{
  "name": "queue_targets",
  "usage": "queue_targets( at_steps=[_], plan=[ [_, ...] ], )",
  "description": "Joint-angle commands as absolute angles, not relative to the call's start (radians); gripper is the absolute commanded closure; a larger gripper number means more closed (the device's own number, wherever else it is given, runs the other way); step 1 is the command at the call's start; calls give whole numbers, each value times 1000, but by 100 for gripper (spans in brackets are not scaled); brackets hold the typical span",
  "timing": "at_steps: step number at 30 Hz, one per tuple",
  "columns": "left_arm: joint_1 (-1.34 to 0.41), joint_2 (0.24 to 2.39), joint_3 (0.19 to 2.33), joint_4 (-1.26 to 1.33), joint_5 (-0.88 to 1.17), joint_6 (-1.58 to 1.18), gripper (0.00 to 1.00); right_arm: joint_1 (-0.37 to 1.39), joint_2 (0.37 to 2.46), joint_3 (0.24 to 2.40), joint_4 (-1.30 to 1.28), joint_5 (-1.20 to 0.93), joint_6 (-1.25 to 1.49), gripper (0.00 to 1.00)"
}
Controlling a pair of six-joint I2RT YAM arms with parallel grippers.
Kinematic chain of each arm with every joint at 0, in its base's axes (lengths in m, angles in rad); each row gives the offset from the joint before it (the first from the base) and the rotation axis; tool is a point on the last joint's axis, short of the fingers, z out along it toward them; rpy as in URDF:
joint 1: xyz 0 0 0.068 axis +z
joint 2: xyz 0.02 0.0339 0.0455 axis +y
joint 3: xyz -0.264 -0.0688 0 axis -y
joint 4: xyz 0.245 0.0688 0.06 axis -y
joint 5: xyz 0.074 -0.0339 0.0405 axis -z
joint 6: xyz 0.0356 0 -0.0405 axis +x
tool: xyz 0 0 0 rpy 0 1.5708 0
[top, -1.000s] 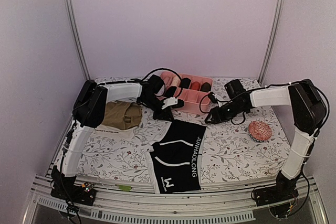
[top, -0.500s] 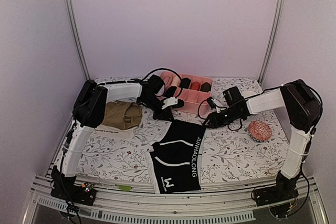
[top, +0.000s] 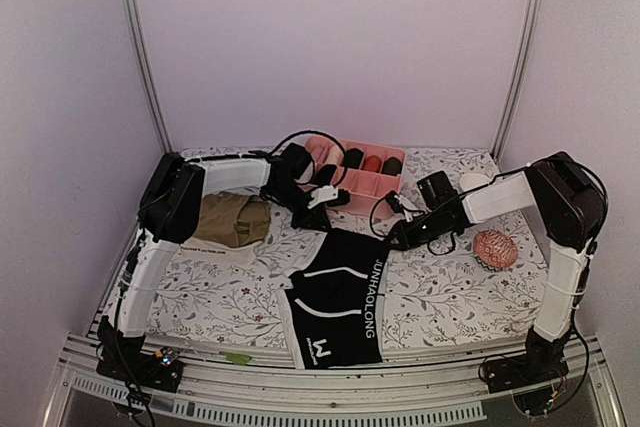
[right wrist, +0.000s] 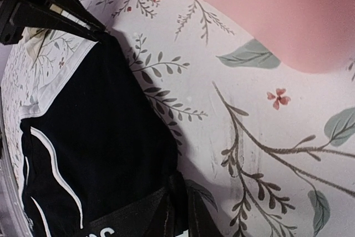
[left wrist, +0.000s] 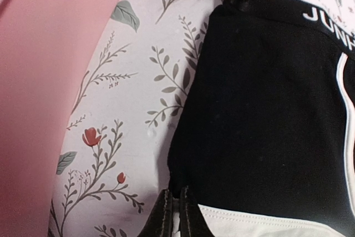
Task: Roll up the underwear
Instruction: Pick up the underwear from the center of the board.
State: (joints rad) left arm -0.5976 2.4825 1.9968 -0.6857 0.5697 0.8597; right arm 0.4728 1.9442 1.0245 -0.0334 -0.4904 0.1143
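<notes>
Right gripper, centre-right of frame: jaws clamped on far-right waistband corner of black soft fabric briefs with white trim. Left gripper: fingers pinched together on far-left corner. Briefs flat at lower centre, long axis running toward bottom edge; both arms equally near. Versus earlier: Right gripper came leftward from rectangular pink divided plastic box, jaws narrowed; Left gripper unmoved.

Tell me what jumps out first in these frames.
The black briefs lie spread flat mid-table, toward the front edge. The left gripper and the right gripper each pinch one of their far corners. Behind them sits the pink box, with the olive briefs at left and the red ball at right.
</notes>
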Motion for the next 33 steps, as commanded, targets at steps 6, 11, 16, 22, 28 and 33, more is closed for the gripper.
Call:
queue_targets(
  at_steps=[6, 11, 16, 22, 28, 33],
  plan=[
    [-580, 2456, 1971, -689, 636, 834, 100, 483, 1925, 1090, -135, -469, 90, 100],
    [-573, 2415, 1965, -652, 638, 838, 100, 482, 1913, 1199, -195, -424, 68, 100],
    [-550, 2396, 1994, -597, 601, 829, 100, 466, 1915, 1293, -239, -393, 37, 100],
    [-526, 2357, 1997, -567, 591, 811, 100, 465, 1933, 1334, -296, -376, -38, 100],
    [-533, 2221, 1830, -521, 642, 835, 100, 466, 1889, 1320, -292, -420, -49, 100],
    [-561, 2144, 1712, -538, 690, 823, 100, 478, 1851, 1283, -306, -479, -60, 100]
  ],
)
